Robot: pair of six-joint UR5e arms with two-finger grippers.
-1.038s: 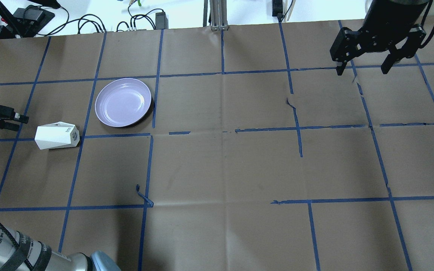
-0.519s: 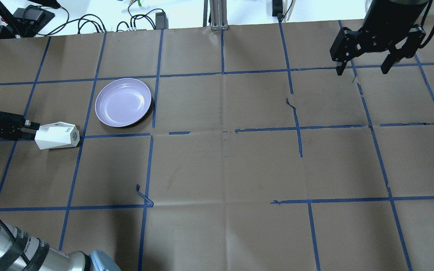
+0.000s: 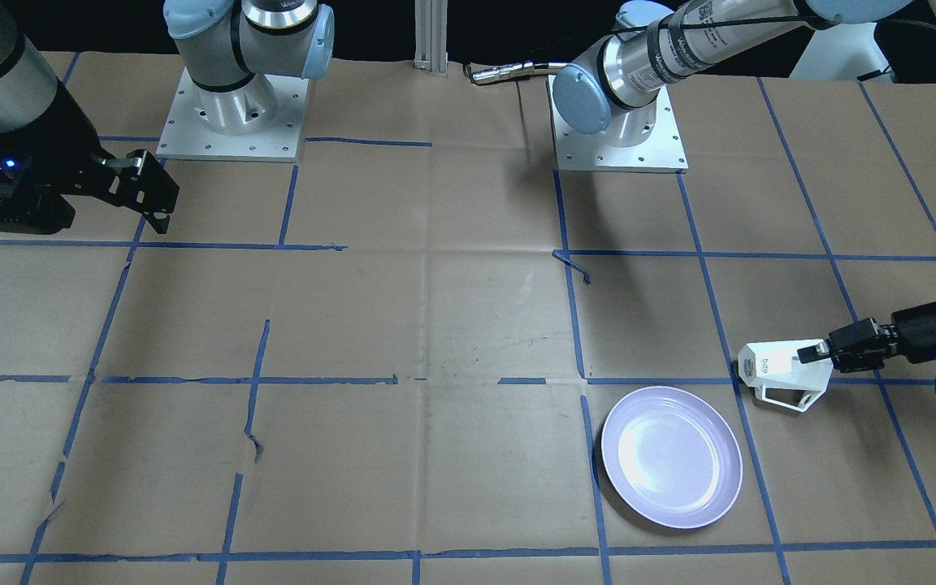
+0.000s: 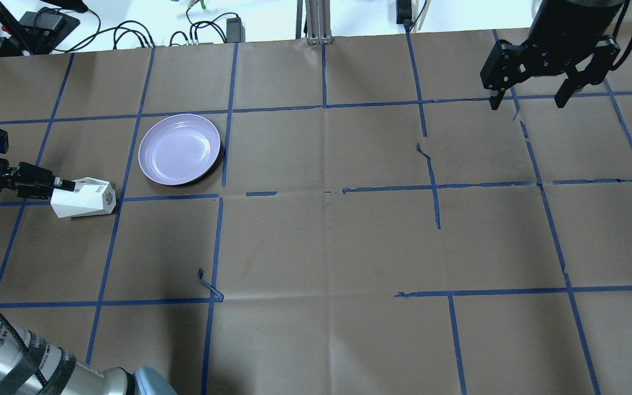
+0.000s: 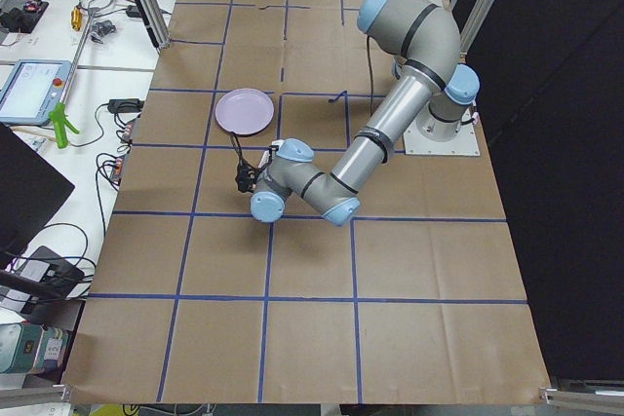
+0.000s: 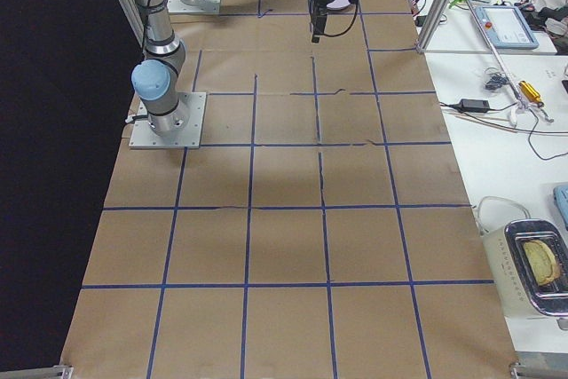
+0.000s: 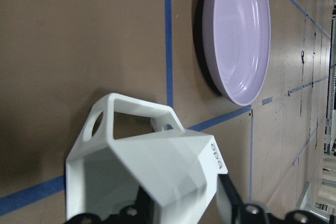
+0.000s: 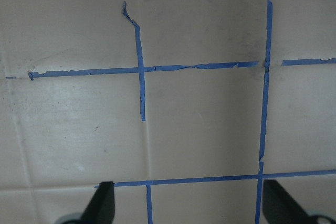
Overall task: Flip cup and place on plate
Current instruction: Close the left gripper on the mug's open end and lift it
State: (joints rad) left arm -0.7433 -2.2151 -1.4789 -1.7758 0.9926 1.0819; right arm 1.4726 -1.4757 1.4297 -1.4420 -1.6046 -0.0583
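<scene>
Cup, white, faceted, lies sideways; left claw straddles its rim, clench unclear; right claw released.

we are in a robotics lab. the tabletop is papered and gridded with blue tape, cables trailing beside it.
</scene>
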